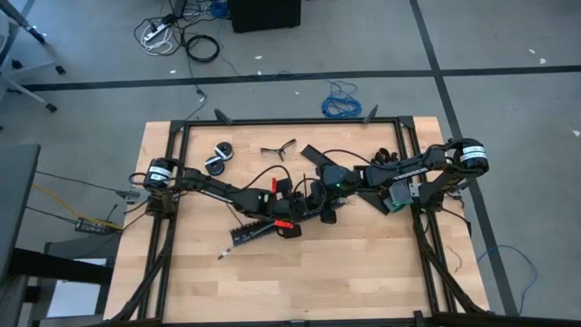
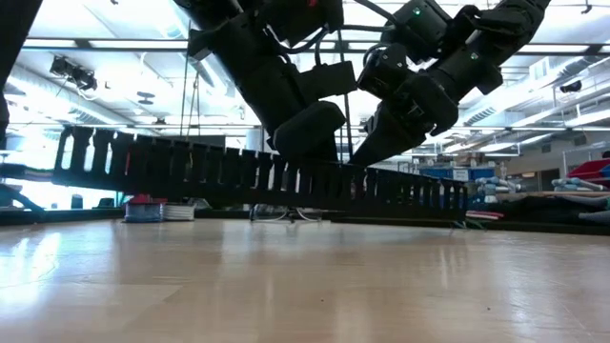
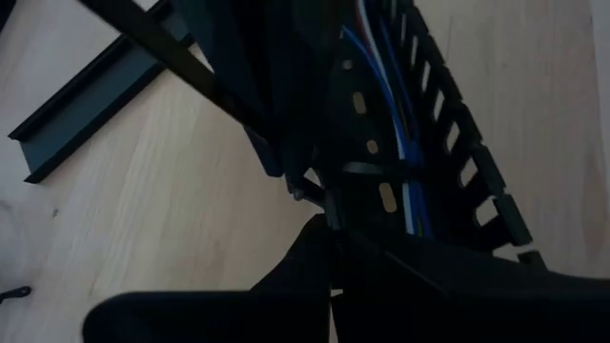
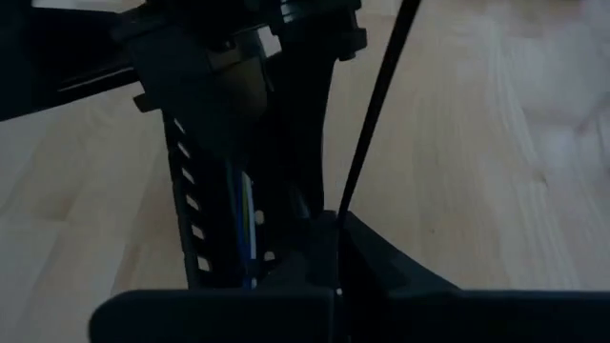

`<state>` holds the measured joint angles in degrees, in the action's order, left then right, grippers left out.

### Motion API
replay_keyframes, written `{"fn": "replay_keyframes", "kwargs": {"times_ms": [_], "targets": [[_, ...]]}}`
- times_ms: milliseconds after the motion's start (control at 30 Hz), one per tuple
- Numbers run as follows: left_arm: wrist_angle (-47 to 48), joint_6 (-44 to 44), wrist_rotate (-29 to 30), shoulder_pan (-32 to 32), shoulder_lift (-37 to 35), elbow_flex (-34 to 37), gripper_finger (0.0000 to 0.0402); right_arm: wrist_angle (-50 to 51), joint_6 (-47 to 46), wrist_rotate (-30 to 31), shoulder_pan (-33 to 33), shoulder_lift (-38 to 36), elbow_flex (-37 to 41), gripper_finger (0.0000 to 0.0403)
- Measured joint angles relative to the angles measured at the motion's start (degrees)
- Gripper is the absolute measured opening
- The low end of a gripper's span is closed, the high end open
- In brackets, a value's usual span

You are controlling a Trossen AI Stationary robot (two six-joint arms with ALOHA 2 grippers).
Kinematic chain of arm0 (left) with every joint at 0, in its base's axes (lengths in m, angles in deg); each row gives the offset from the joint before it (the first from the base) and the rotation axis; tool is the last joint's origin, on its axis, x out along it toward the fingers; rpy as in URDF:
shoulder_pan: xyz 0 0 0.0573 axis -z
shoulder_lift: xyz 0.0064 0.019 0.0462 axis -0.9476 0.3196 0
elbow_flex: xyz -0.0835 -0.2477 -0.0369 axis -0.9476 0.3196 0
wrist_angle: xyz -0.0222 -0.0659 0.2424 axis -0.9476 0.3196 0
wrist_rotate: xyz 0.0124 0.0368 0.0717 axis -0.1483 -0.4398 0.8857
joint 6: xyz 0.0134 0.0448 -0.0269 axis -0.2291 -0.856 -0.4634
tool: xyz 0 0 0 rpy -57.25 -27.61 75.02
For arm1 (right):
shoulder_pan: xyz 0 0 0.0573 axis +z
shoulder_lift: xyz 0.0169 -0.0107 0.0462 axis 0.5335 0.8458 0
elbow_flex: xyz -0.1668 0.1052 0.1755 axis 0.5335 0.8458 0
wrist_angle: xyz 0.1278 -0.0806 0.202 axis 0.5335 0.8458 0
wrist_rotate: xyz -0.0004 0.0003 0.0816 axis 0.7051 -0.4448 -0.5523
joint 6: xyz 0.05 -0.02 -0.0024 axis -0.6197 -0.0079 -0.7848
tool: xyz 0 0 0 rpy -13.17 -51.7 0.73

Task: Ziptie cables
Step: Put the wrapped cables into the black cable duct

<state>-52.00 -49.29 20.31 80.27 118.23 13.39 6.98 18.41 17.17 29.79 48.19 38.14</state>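
Both arms meet over the middle of the wooden tabletop (image 1: 363, 272), inside its dark frame (image 1: 281, 121).

Left tool (image 1: 292, 211): fingers pressed together, pinched on a slotted black cable tray (image 2: 238, 171). Left wrist view shows the tray's comb-like wall and, inside it, the cables (image 3: 405, 143), blue and pale strands running lengthwise. A thin black ziptie (image 3: 367, 169) crosses them as a band.

Right tool (image 1: 320, 193): fingers also fully together, close beside the left tool. Right wrist view shows a straight, very thin black strip (image 4: 376, 105) rising from the closed fingertips; it looks pinched there, though the contact point is dark. The same tray and blue strands (image 4: 250, 214) lie just past it.

Low view: tray lifted clear of the tabletop, slightly tilted, spanning most of the width, the left tool gripping it from above.

Open room: near half of the tabletop is bare wood. One end of the slotted tray sticks out just in front of the left arm. Toward the far edge: two round tape rolls (image 1: 218, 156), a small dark forked item (image 1: 278, 148), a flat black strip (image 1: 313, 154). A separate black channel length (image 3: 86, 105) lies flat beside the tray. Blue coiled cable (image 1: 340, 102) sits on the floor beyond the far edge.

No legible writing or labels.
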Motion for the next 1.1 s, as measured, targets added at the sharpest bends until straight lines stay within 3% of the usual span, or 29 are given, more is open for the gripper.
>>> {"fn": "replay_keyframes", "kwargs": {"times_ms": [1100], "targets": [[-1.0,-1.8,-0.2,0.5,0.0,-1.6,0.0000,-3.4,0.2,2.8,3.3,0.0,0.1,0.0000]]}}
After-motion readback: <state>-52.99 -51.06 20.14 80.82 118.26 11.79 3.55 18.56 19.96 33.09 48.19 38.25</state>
